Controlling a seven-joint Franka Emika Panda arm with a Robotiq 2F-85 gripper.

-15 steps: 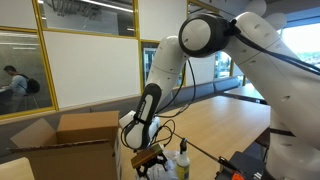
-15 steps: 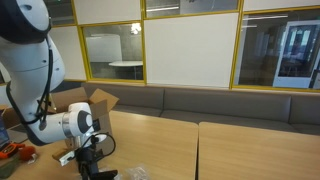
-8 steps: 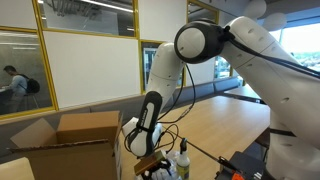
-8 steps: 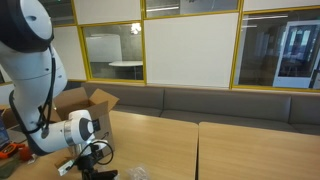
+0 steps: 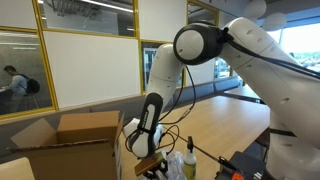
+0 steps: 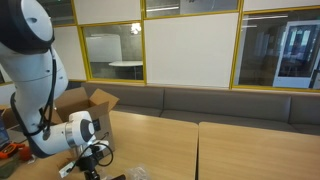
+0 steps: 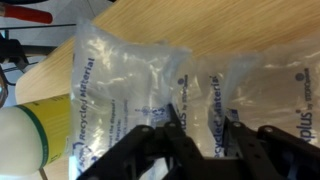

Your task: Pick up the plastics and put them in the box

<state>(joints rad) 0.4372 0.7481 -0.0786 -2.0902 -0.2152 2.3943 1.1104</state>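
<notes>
you are lowering the black gripper (image 7: 207, 140) onto the clear crinkled plastic air-pillow sheet (image 7: 140, 70), which is lying flat on the pale wooden worktop (image 7: 250, 20). in the wrist view the sheet is spreading from under the fingers (image 7: 174, 118) toward 12 o'clock, its long axis running 9 to 3 o'clock. the fingers are looking parted over a pillow seam, closing on the plastic bunched between them. a white bottle with a yellow-green label (image 7: 25, 140) is standing close at 9 o'clock. in an exterior view the open brown cardboard box (image 5: 70, 135) is sitting at 9 o'clock of the gripper. compared with half a second ago, the gripper is sitting slightly lower.
</notes>
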